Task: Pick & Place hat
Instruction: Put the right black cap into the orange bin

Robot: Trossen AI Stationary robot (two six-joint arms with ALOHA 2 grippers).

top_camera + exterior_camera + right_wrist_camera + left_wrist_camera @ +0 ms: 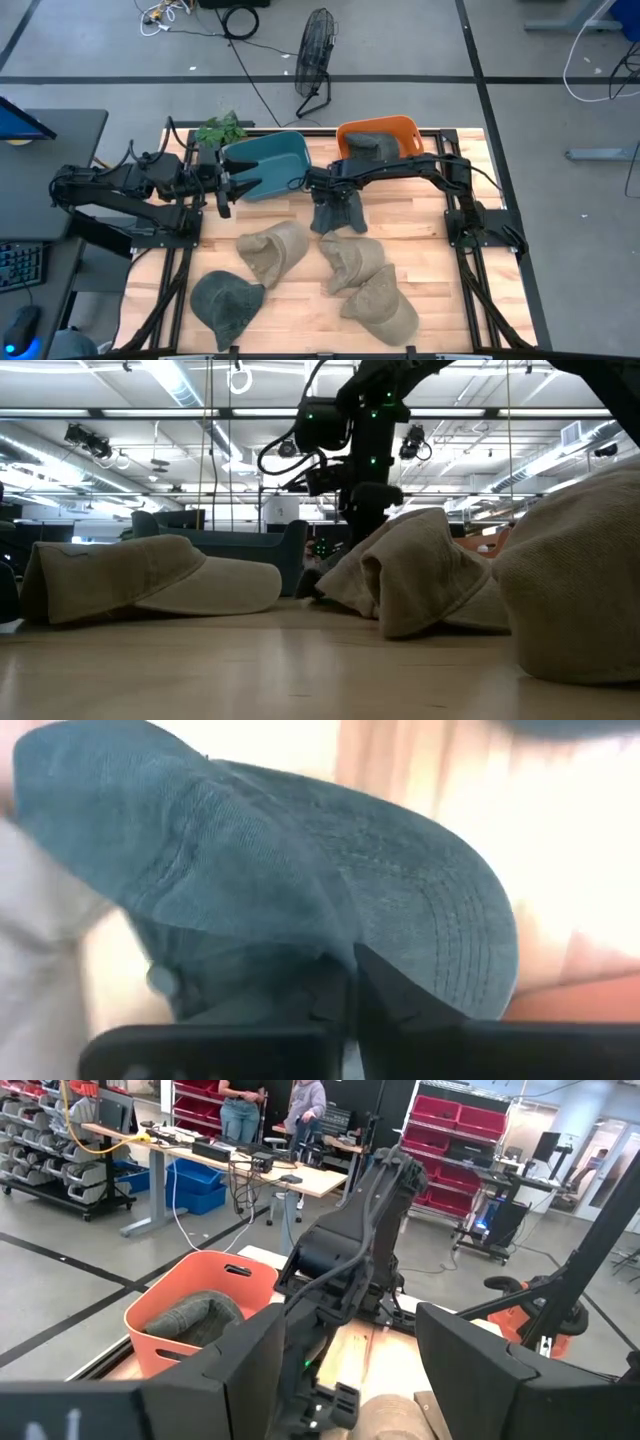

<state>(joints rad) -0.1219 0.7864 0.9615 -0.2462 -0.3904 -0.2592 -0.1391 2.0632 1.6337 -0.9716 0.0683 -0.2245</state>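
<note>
My right gripper (pixel 326 192) reaches over the table's middle and is shut on a dark teal hat (pixel 338 213), which fills the right wrist view (pixel 300 870). My left gripper (pixel 224 190) is open and empty beside the teal bin (pixel 268 162); its fingers (pixel 230 1380) stand apart in the left wrist view. An orange bin (pixel 400 130) at the far side holds a dark hat (pixel 368 148). Three tan hats (pixel 272 250) (pixel 352 262) (pixel 384 306) and a dark green hat (pixel 226 300) lie on the table nearer the front. My right gripper pinches a fold of the teal hat's crown (pixel 325 945) between its two shut fingers, next to where the brim (pixel 450 920) starts. The fingers come from above. The hat spreads out below them; whether its lower part rests on the table I cannot tell.
The teal bin and the orange bin stand side by side at the table's far edge. A green plant (pixel 222 130) sits behind the teal bin. In the low view, tan hats (pixel 150 585) (pixel 420 570) stand in front of the right arm (pixel 365 480).
</note>
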